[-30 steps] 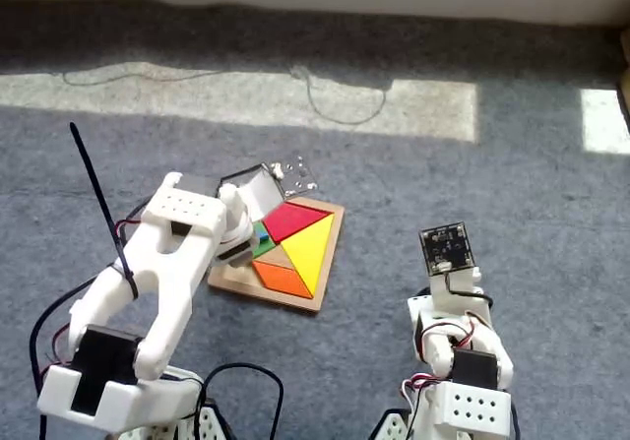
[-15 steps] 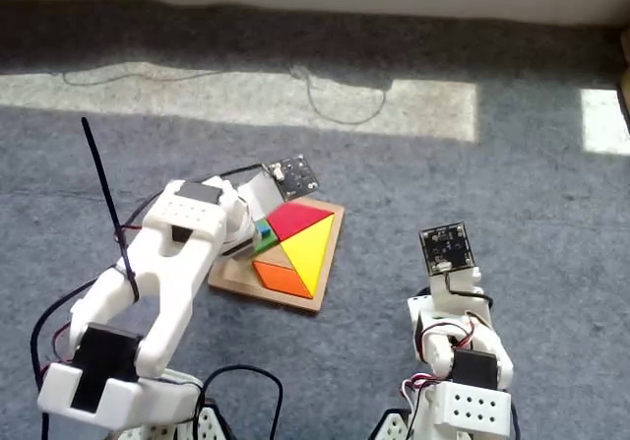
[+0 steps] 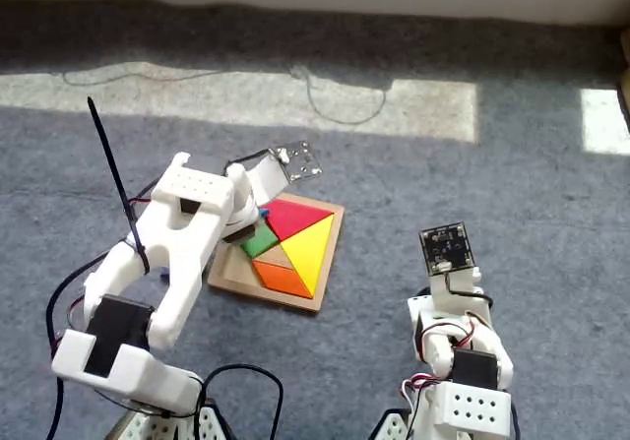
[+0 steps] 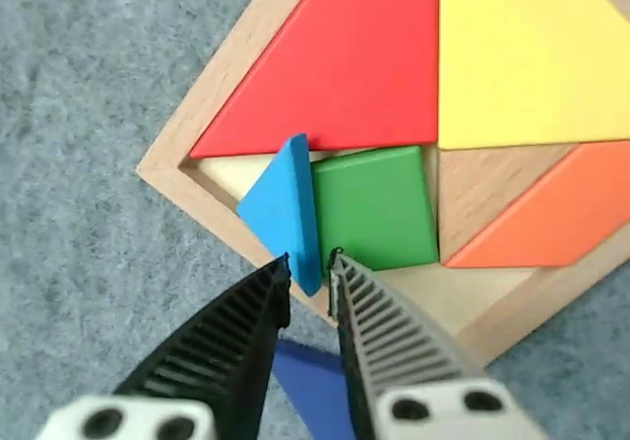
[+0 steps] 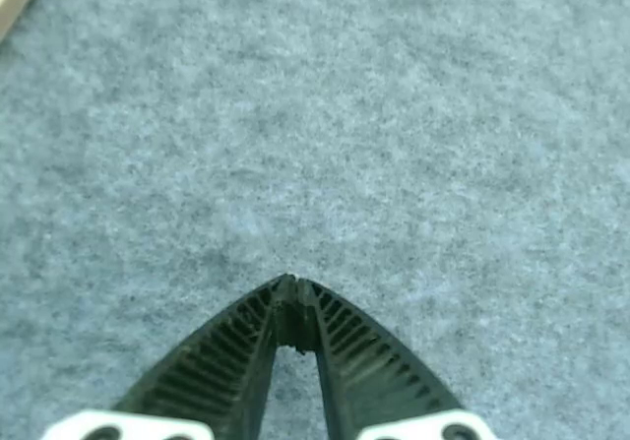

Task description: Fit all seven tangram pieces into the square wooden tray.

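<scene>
Left wrist view first: nipped the low tip of the blue triangle (image 4: 283, 209) between the ridged fingers (image 4: 246, 332) of the left gripper (image 4: 310, 263), with only a narrow gap between them. Had that piece up on edge, tilted, in a corner of the square wooden tray (image 4: 162, 164), touching the green square (image 4: 374, 209) lying flat beside it. Laid flat further in: red triangle (image 4: 345, 66), yellow triangle (image 4: 532, 56), orange piece (image 4: 551, 214), with a patch of bare wood (image 4: 472, 194) between green and orange. Caught a darker blue shape (image 4: 315, 386) under the fingers, past the tray's rim; could not tell what. Over to the high view: found the tray on the grey carpet (image 3: 443, 155) just ahead of the left arm (image 3: 177, 253), with the right arm (image 3: 458, 361) well apart from it. Had the right gripper (image 5: 295, 287) pressed closed, tips touching, over the carpet
</scene>
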You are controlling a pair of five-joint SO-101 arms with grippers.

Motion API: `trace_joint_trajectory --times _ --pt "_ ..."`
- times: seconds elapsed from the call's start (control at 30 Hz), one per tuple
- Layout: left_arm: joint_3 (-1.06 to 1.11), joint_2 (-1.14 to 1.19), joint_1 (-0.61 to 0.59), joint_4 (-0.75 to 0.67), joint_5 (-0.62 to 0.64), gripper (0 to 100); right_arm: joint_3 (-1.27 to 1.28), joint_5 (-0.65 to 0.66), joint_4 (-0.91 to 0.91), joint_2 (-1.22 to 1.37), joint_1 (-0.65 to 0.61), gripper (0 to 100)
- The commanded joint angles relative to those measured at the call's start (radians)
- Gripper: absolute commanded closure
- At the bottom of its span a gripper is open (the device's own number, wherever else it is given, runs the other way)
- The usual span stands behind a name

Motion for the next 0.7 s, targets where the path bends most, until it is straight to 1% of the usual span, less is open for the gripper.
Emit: trace_joint_trajectory --times 0.0,0.07,0.3,0.37,0.5,0.53,0.67 --pt "-0.065 -0.050 0.005 0.026 0.044 94 0.033 0.000 0.008 -0.012 0.012 98.6" --pt "-0.085 -0.036 0.002 0.026 0.071 95 0.033 0.000 0.008 -0.012 0.012 98.6" --pt "-0.170 0.058 0.002 0.031 0.161 94 0.033 0.000 0.008 -0.012 0.012 98.6" --pt "-0.191 0.062 0.001 0.034 0.216 90 0.033 0.000 0.008 -0.012 0.012 98.6" --pt "-0.193 0.033 0.001 0.035 0.350 75 0.033 0.000 0.008 -0.012 0.012 98.6" --pt "-0.191 0.025 0.002 0.035 0.370 74 0.033 0.000 0.008 -0.012 0.012 98.6" --pt "-0.189 0.028 0.008 0.028 0.377 75 0.033 0.000 0.008 -0.012 0.012 98.6"
